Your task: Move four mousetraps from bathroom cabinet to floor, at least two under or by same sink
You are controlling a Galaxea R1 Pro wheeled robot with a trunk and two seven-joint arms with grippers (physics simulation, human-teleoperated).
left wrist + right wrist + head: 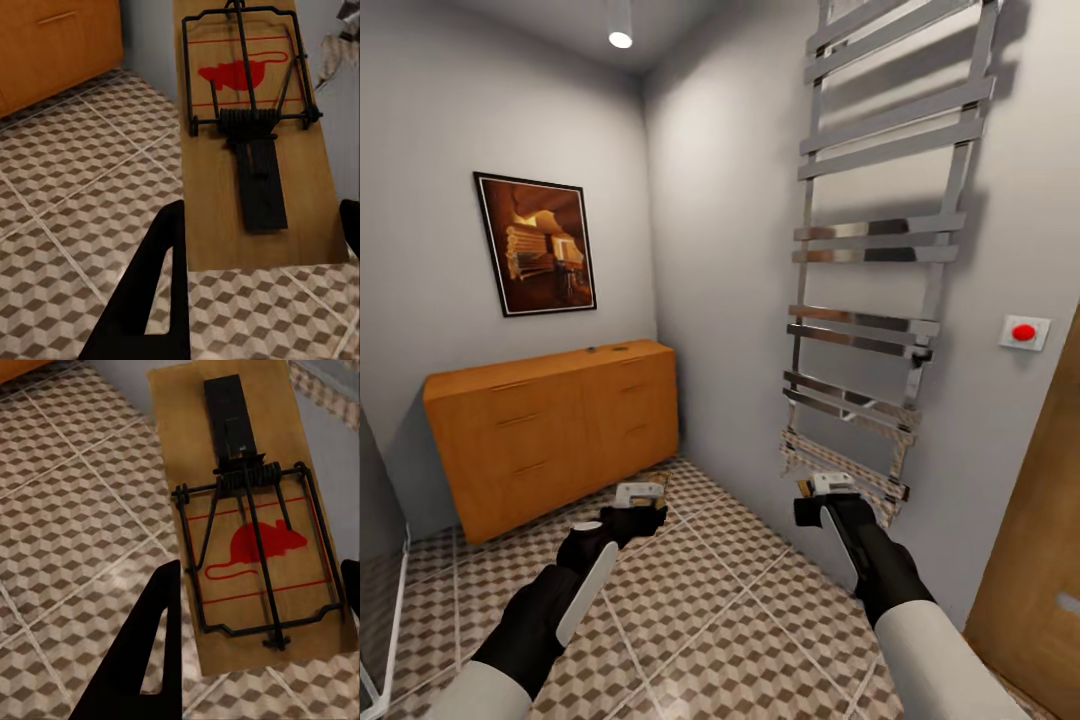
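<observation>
Each gripper is shut on one mousetrap, held above the cube-patterned bathroom floor [710,600]. The left gripper [638,495] holds a brown board with a black spring bar and a red mouse print, the mousetrap [255,135], between its black fingers [161,285]. The right gripper [830,487] holds a like mousetrap [247,517] between its fingers [157,645]. The orange-brown cabinet [550,430] stands against the far wall, ahead of the left gripper, its fronts closed. Two small dark items [605,349] lie on its top, too small to identify. The sink is out of view.
A chrome towel rail [880,260] hangs on the right wall just beyond the right gripper. A wooden door [1040,560] and a red wall button [1024,332] are at the far right. A framed picture [535,243] hangs above the cabinet. A glass panel [380,560] stands at the left edge.
</observation>
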